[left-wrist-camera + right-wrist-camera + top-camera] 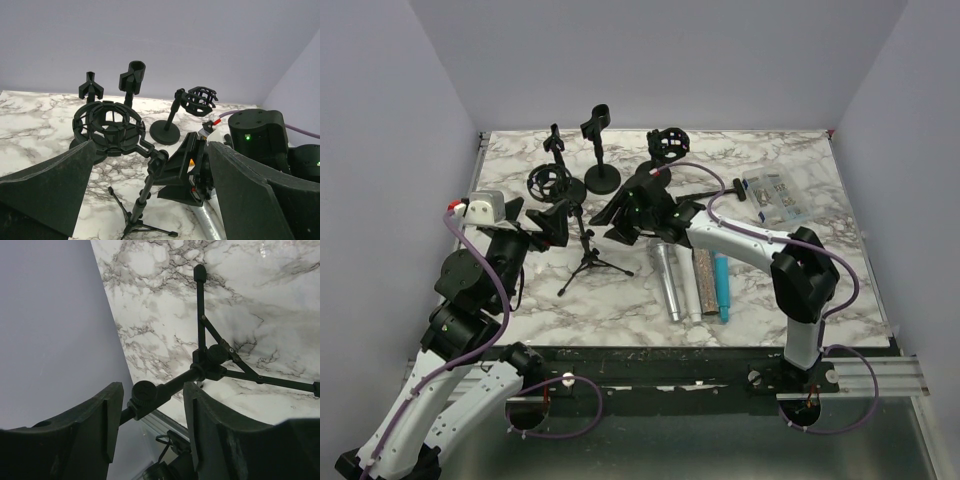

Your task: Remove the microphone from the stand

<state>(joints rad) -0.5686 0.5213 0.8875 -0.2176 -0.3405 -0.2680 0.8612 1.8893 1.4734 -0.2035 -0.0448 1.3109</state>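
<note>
Matt black plastic tripod stand (588,260); smooth, silvery metal microphone (667,280); table (610,312) of slightly glossy, marble-patterned laminate.

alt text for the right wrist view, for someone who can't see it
The right claw sits open just short of the stem of a black tripod stand, facing its knob joint without visibly clamping it. The stand's thin legs spread over a white marble table, and a plain lavender wall fills the left side.
</note>
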